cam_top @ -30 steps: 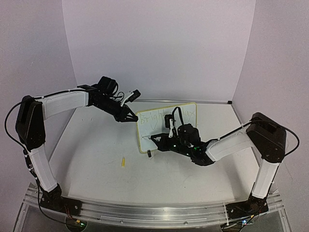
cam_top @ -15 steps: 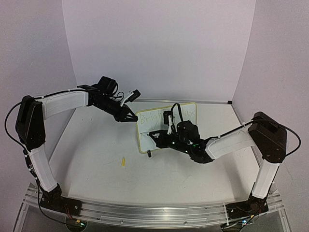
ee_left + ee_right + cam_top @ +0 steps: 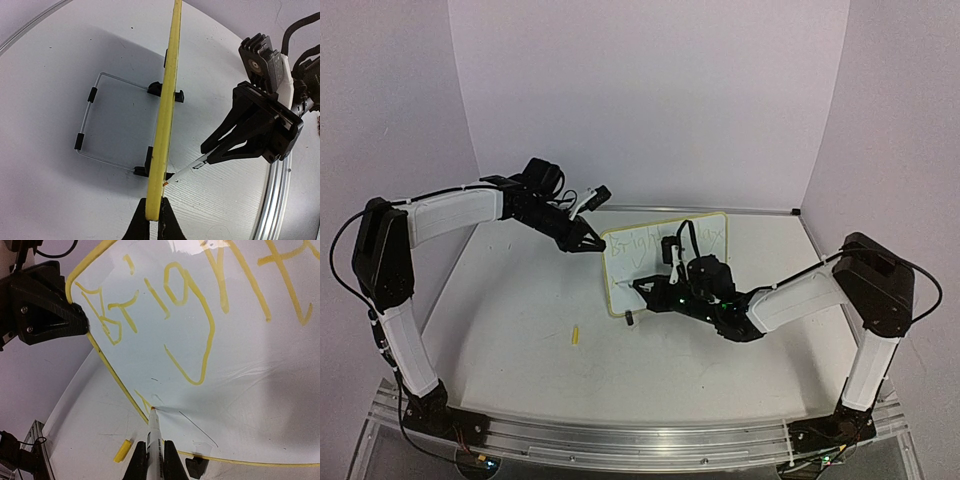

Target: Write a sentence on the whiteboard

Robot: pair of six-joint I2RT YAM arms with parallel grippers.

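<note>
Top view: whiteboard [image 3: 638,262] stands upright mid-worktop [image 3: 520,330], face toward the arm bases. Left gripper [image 3: 592,243] is closed on the board's left edge, high up. Right gripper [image 3: 638,288] sits in front of the face, pinched shut on a marker [image 3: 625,288], tip at the board's lower left. The sentence [image 3: 632,243] is faint and on the top line only. A yellow cap [image 3: 575,335] lies near-left of the board, apart from it.

Left wrist: board is edge-on, yellow rim [image 3: 169,100] clamped between the fingers. The wire stand [image 3: 95,125] is behind it. Marker [image 3: 187,170] meets the front face low down.

Right wrist: "Bright" [image 3: 165,305] reads clearly, further letters are cut off by the frame. Marker tip [image 3: 153,412] touches the face just inside the rim, below the "B", with a short faint stroke beside it.

Looks like the start of line two. Suggest:
- light, even pressure
- left grip firm so the board doesn't tip back
- travel rightward parallel to the face
- stay clear of the "g" tail
- slow strokes, the ink is pale
</note>
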